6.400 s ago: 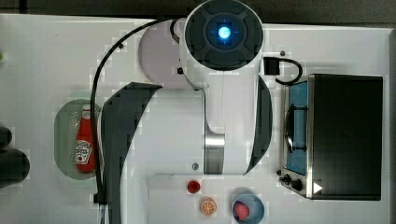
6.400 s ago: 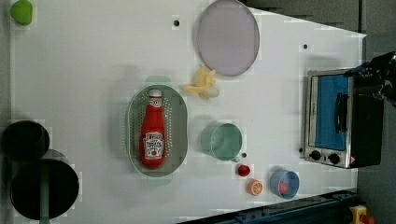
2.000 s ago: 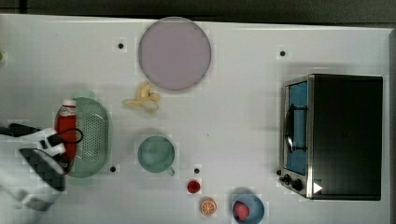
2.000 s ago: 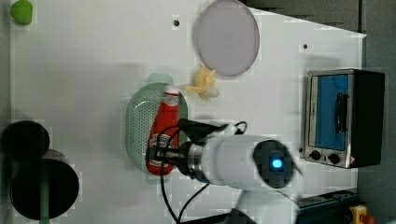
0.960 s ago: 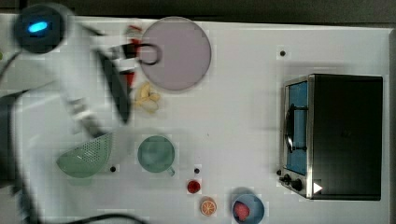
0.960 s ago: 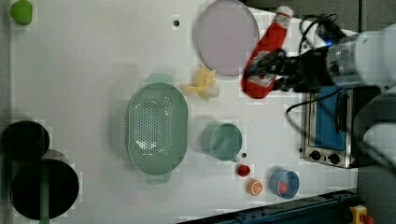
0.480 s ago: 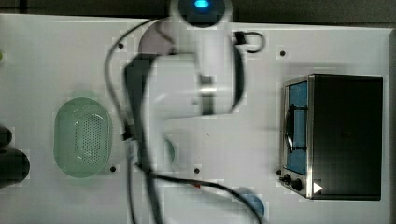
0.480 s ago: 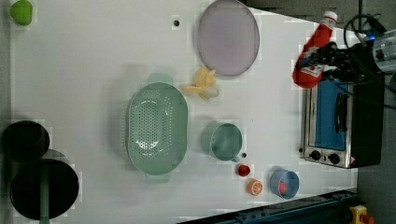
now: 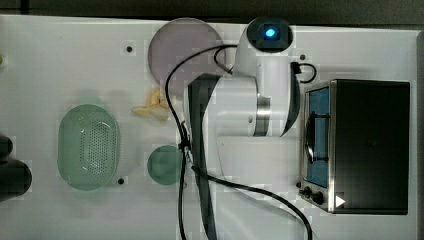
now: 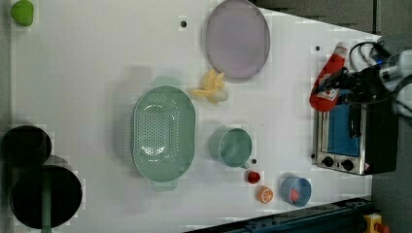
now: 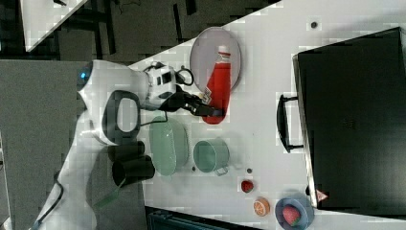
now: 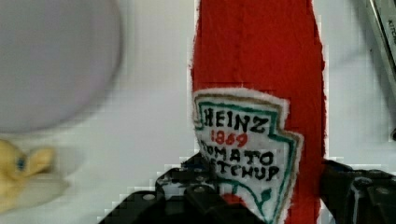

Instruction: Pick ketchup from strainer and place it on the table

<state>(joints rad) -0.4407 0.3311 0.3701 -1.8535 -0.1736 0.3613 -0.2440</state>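
Ketchup (image 10: 328,80): clamped in my gripper (image 10: 351,83) | strainer (image 10: 163,132): emptied | table (image 10: 97,73): placement still pending

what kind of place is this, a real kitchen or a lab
Most likely a lab bench set up as a toy kitchen: a white table with small holes, a toaster oven, and a robot arm holding ketchup.

A white arm (image 9: 250,107) with rounded shells, dark grey panels and a silver joint ring is seen, a blue light glowing in a black circular cap, black cables looped along it, ending in a black gripper (image 11: 203,109).
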